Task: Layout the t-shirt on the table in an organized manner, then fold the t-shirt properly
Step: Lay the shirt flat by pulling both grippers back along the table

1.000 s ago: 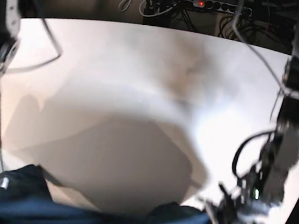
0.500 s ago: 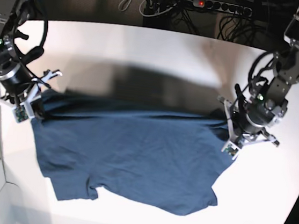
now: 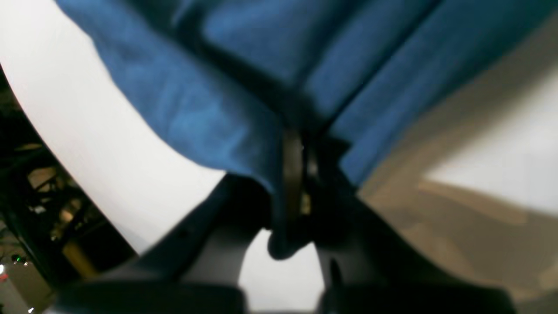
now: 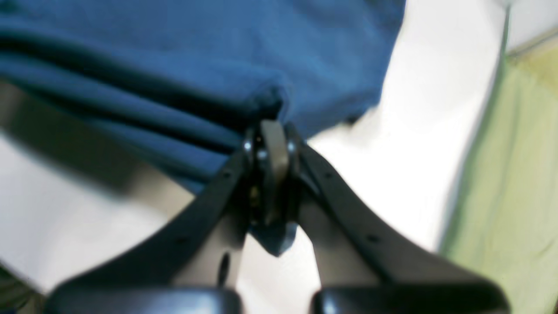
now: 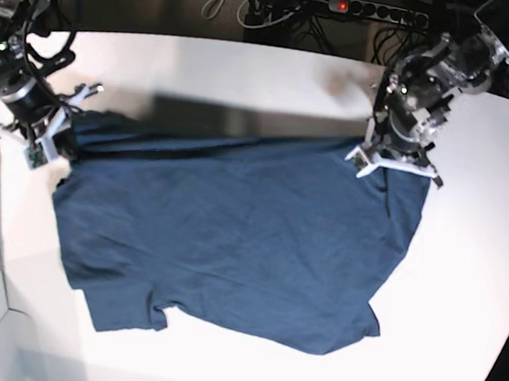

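Base view, shirt: the t-shirt (image 5: 231, 234) lies spread over the middle of the table (image 5: 463, 297), far hem pulled into a nearly straight line between the two grippers; sleeves and neck end lie toward the near edge.
Base view, left gripper: the left gripper (image 5: 394, 156) sits at the shirt's far right corner, jaws closed on the cloth.
Base view, right gripper: the right gripper (image 5: 50, 144) sits at the far left corner, jaws pinched on the cloth, close to the table's left edge.
Base view, open room: bare white top runs wide on the right and along the near edge; a narrower strip lies between the far hem and the far edge, beyond which cables and a power strip (image 5: 376, 9) lie on the floor.
Left wrist view: the fingers (image 3: 293, 165) are pressed together with a fold of blue cloth between them, a tab of fabric hanging below; the table's curved edge shows at left, dark floor past it.
Right wrist view: the fingers (image 4: 273, 161) are clamped tight on a bunched corner of the shirt, ridges of cloth running off to the left; bare table lies to the right, then its edge and a greenish surface beyond.
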`<move>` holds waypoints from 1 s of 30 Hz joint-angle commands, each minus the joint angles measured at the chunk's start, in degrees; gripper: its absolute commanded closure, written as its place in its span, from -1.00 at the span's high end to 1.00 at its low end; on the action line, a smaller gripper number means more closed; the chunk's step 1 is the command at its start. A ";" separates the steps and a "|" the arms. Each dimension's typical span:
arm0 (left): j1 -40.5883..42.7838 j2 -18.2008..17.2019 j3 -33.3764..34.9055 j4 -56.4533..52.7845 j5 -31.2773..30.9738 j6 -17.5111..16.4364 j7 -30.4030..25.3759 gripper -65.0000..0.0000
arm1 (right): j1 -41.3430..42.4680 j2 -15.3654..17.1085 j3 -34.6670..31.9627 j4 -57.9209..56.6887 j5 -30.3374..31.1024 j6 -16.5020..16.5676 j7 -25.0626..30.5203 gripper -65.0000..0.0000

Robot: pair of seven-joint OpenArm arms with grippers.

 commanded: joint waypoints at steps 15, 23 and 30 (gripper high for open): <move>4.09 -1.01 3.77 4.92 7.86 -6.39 6.27 -0.51 | -4.01 3.02 0.70 -1.53 0.04 -0.64 0.04 0.24; 4.17 -1.98 3.50 15.21 7.86 -10.79 9.17 0.61 | -3.66 1.79 8.52 -0.56 0.21 -0.64 0.04 0.31; 4.88 -2.68 3.41 18.46 7.86 -10.79 8.65 0.76 | -3.66 3.11 9.49 0.06 0.12 -0.64 0.21 0.31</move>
